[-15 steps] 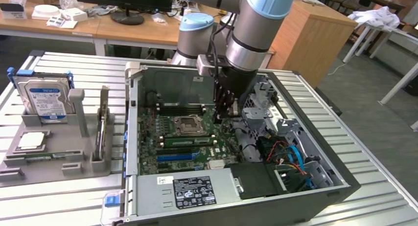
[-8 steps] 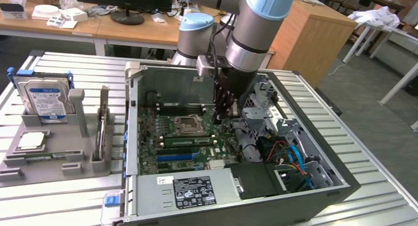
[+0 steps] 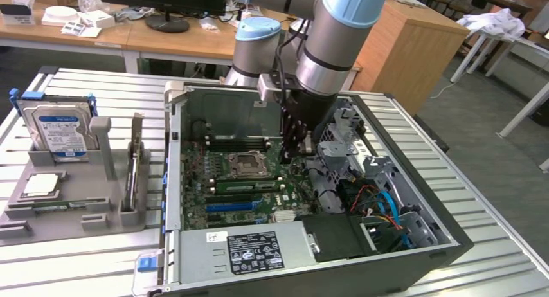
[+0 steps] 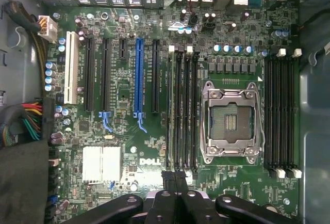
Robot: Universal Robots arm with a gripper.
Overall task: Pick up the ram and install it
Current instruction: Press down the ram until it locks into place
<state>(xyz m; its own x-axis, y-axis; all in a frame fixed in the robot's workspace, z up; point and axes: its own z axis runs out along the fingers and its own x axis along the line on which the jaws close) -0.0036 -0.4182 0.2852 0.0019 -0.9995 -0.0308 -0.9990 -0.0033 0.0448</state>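
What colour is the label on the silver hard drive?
Blue and white label, seen best in the exterior view.

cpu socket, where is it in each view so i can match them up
Exterior view: CPU socket inside the open case, between two memory slot banks.
Wrist view: CPU socket between the same two banks.
Shared landmark: blue expansion slot, beyond one bank.

Arm: silver tubes wearing pale-blue caps, black cable running down.
Gripper: black linkages showing round screws.
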